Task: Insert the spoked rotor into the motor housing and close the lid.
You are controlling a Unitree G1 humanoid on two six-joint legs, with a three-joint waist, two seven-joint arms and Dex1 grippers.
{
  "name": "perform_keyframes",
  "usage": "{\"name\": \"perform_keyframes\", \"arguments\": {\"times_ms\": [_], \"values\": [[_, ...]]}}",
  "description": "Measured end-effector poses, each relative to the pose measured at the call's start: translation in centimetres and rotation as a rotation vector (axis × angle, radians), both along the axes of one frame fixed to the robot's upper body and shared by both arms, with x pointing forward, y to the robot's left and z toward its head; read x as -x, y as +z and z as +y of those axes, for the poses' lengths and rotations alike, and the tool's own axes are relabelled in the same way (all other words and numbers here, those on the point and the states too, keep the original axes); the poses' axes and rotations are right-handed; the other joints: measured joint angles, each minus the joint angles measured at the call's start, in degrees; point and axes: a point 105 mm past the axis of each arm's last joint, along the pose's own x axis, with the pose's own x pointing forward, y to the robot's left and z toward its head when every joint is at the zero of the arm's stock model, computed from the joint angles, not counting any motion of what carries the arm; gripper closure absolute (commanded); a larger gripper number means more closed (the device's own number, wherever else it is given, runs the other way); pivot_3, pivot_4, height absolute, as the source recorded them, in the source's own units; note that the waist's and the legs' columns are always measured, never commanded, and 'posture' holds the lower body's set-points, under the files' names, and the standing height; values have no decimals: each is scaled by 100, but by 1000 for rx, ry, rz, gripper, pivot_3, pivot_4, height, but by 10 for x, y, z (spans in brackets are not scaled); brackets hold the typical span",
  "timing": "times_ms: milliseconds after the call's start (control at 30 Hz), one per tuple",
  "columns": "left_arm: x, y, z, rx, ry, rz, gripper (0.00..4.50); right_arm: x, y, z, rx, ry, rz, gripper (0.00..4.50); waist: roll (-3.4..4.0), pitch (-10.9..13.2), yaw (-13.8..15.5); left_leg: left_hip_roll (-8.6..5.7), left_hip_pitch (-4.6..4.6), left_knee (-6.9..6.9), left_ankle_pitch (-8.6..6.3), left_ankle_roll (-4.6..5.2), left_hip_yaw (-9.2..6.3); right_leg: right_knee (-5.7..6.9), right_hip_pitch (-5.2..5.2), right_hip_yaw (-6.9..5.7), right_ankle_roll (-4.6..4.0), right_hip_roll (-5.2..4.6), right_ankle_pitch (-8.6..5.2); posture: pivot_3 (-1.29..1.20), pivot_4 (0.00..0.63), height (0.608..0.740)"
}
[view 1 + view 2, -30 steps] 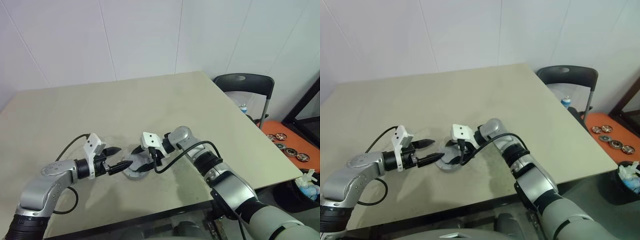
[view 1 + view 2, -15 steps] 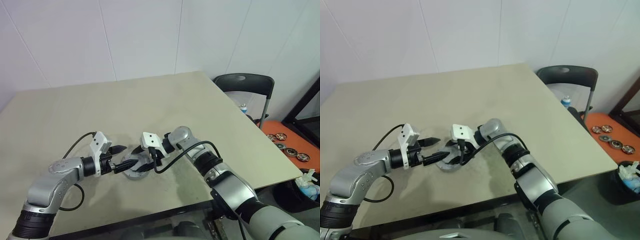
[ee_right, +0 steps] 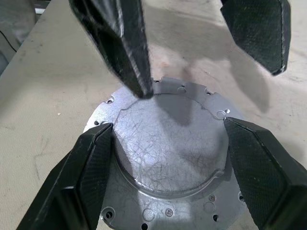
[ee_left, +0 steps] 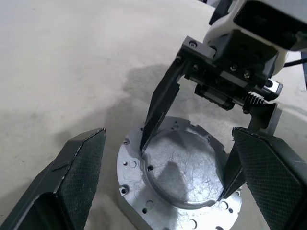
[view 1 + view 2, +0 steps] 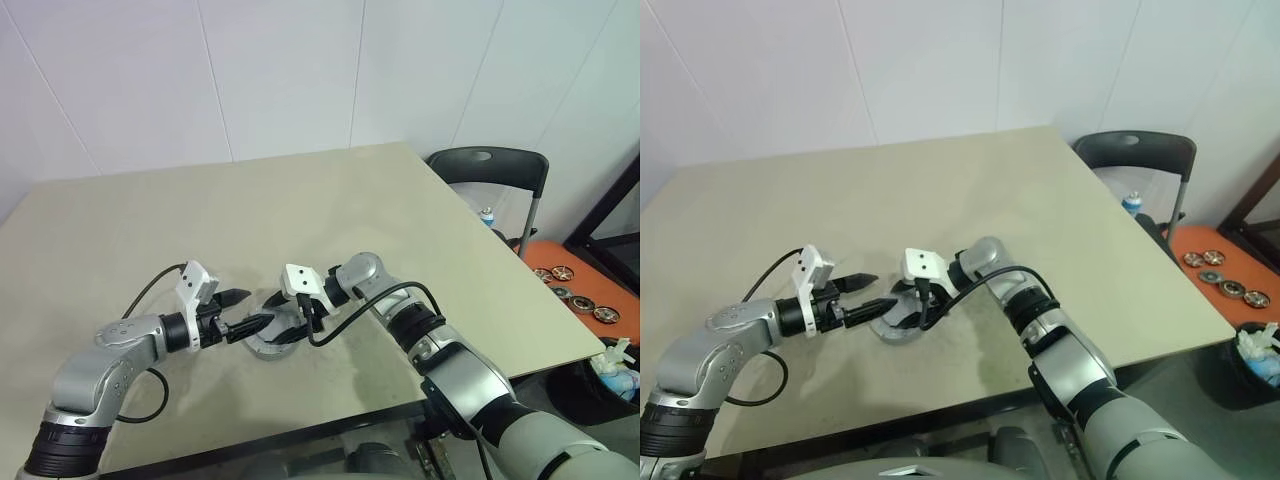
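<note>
1. Closest in, the left gripper (image 5: 248,311) has its two black fingers spread wide, wedge-shaped with a fine cross-hatched rubbery grip on the inner faces. Nothing is between them; the lower fingertip (image 5: 262,321) sits right over the round metal piece.
2. Just past that claw is the lid (image 4: 184,165), outer face up: a flat round grey metal disc with a scuffed, scratchy brushed surface and a raised rim. It sits on the motor housing (image 3: 122,103), of which you can only see the silver-grey flange, notched and dotted with small screw holes, lying flat on the table (image 5: 300,200). So the case looks closed; the inside isn't visible.
3. The right gripper (image 5: 902,310) comes in from the opposite side, angled down. Its black textured fingers are apart too, straddling the lid, one fingertip (image 4: 144,143) touching the raised rim, the other at the far edge of the rim. Can't tell if it's actually squeezing.
4. The table itself is a matte beige top with faint scuffs.
5. Well beyond both claws, off the table's far right corner, there's a dark plastic chair (image 5: 495,175).
</note>
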Motion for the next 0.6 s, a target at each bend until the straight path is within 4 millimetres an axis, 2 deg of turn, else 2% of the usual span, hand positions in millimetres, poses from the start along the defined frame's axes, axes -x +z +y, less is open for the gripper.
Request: {"name": "perform_keyframes", "arguments": {"times_ms": [67, 167, 467, 600], "values": [[-2, -1, 3, -20, 18, -4, 23, 0, 0, 0, 0, 0, 0, 1224, 0, 0, 0, 0, 0, 0, 0, 0, 0, 0, 0, 0, 0, 0, 0, 0, 0, 740], [-2, 0, 3, -21, 17, -18, 608, 0, 0, 0, 0, 1, -1, 1224, 1, 0, -1, 0, 0, 0, 0, 0, 0, 0, 0, 0, 0, 0, 0, 0, 0, 740], [-2, 2, 2, -17, 7, -41, 3541, 0, 0, 0, -1, 1, -2, 1224, 2, 1, -1, 0, 0, 0, 0, 0, 0, 0, 0, 0, 0, 0, 0, 0, 0, 740], [-1, 2, 2, -21, -4, -33, 3541, 0, 0, 0, -1, 1, -2, 1224, 2, 1, -2, 0, 0, 0, 0, 0, 0, 0, 0, 0, 0, 0, 0, 0, 0, 740]]}}
